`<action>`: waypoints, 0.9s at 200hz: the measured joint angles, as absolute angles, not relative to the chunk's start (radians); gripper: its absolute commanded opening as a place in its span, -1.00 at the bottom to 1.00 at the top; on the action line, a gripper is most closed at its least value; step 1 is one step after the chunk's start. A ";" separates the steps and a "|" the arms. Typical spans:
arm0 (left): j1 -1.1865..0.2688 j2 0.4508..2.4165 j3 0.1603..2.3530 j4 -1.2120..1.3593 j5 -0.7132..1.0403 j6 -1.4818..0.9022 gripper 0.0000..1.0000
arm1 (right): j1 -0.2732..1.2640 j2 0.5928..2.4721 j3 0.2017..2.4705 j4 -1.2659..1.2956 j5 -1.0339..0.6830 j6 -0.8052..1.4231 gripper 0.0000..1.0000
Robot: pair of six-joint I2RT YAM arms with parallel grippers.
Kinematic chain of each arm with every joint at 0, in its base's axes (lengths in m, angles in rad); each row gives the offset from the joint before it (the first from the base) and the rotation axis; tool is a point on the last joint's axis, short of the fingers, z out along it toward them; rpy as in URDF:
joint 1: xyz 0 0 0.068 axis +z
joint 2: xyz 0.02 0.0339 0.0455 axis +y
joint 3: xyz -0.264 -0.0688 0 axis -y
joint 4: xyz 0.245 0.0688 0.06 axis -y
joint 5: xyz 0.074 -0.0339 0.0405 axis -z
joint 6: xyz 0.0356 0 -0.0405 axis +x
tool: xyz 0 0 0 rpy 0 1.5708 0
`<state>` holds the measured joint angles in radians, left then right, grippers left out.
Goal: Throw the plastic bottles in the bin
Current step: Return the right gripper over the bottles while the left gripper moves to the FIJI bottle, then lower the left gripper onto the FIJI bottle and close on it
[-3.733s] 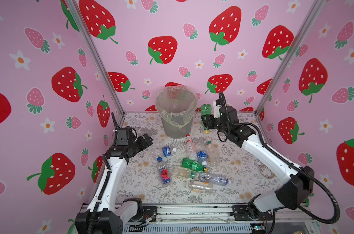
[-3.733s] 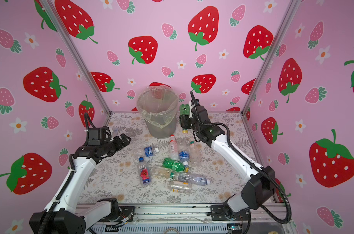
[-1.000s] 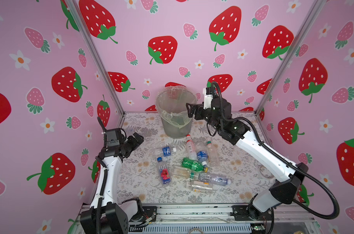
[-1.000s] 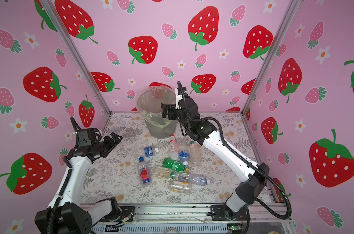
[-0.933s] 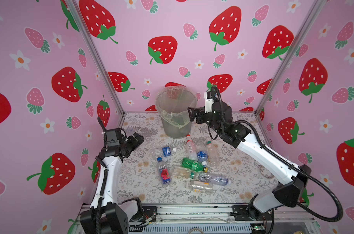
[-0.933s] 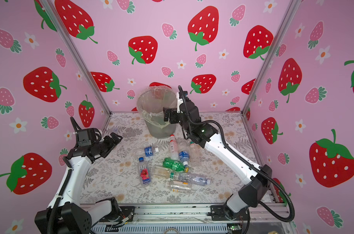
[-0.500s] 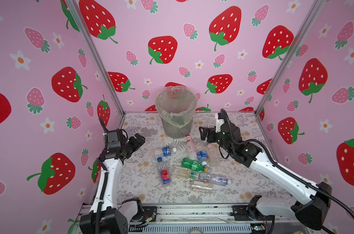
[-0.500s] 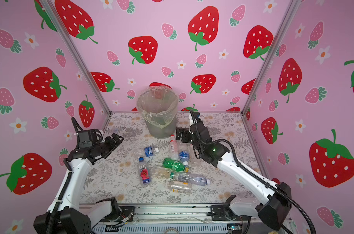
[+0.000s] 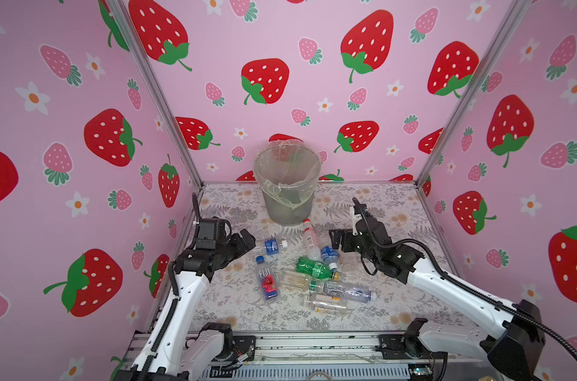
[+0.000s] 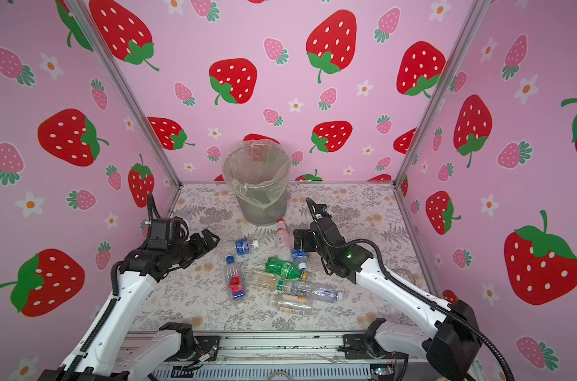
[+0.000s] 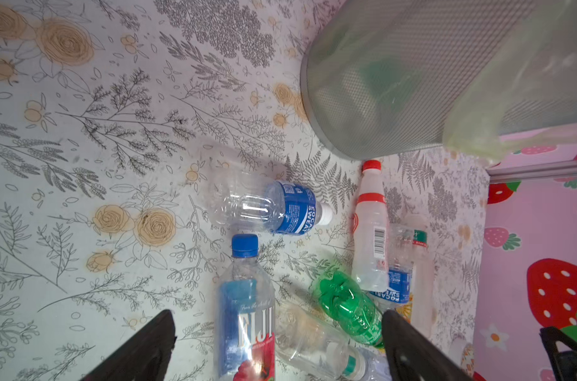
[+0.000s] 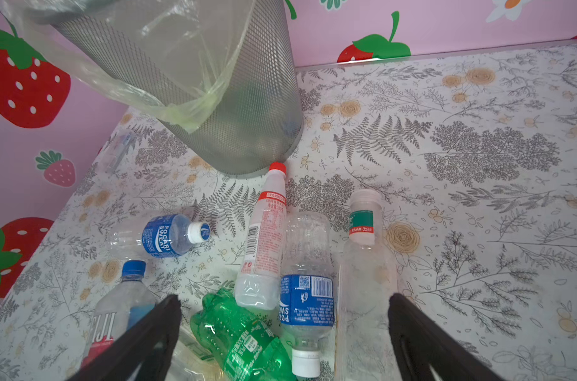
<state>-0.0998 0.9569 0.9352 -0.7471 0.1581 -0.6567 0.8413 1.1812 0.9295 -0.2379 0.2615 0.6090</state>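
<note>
In both top views the plastic bottles (image 9: pixel 308 267) lie heaped in the middle of the table (image 9: pixel 396 204), with the bin (image 9: pixel 287 184) at twelve o'clock from them. The left tool (image 9: pixel 245 242) hovers at ten o'clock and the right tool (image 9: pixel 338 239) at one o'clock, both spread and empty. Bare table lies open at three o'clock. A nudged bottle might roll off the six o'clock edge.

Left wrist view: the spread fingers frame the Fiji bottle (image 11: pixel 247 313) and the green bottle (image 11: pixel 346 306). Pinching both would likely slip.

Right wrist view: the red-capped bottle (image 12: pixel 267 231) touches the bin's foot, and the blue-labelled bottle (image 12: pixel 308 290) lies against it. These slick, crowded bodies could squirt free.
</note>
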 measured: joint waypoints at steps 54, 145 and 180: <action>-0.216 0.877 0.869 -0.838 0.041 -0.732 0.98 | 0.837 1.133 0.863 -0.249 0.257 0.609 0.99; -0.509 0.888 0.741 -0.875 -0.091 -0.887 0.98 | 0.826 1.067 0.767 -0.248 0.236 0.611 0.99; -0.545 0.957 0.736 -0.850 -0.078 -0.887 0.98 | 0.823 1.032 0.726 -0.248 0.234 0.625 0.99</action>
<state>-0.5453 0.9573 0.7361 -0.8505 -0.0780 -0.8871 0.8227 1.0321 0.7261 -0.2478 0.2340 0.6254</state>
